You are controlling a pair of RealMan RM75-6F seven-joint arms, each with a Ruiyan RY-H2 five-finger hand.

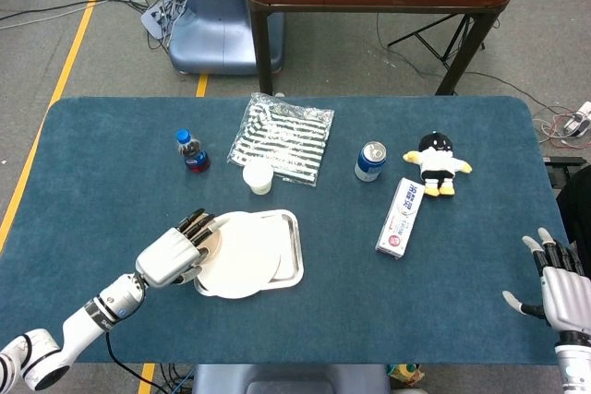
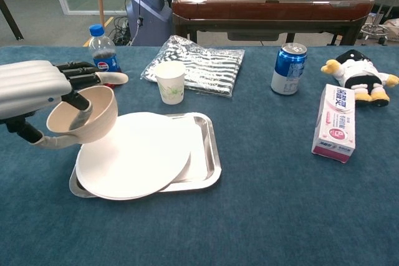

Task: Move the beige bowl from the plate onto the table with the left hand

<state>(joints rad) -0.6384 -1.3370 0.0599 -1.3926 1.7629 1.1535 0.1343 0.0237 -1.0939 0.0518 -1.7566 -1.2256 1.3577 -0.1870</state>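
The bowl (image 2: 84, 116) is hard to pick out from the head view: the left hand (image 1: 174, 254) sits low and left of centre, over the left rim of the plate (image 1: 245, 256), and covers it. The plate rests on a metal tray (image 1: 295, 256). At the lower right edge the right hand (image 1: 559, 288) waits with fingers spread, holding nothing.

From the chest view it is plain enough. At the left of the frame the left hand (image 2: 37, 88) grasps the bowl, fingers hooked inside the rim, and the bowl is tilted and lifted over the plate's (image 2: 134, 154) left edge. I'd say the lift is done and the carry is what matters now: swing it further left, clear of the tray (image 2: 209, 160), then level it before lowering so it lands flat on the bare tabletop (image 2: 262, 216). The bottle (image 2: 103, 48) stands just behind, so keep low and forward of it. Let go only once the base is down.
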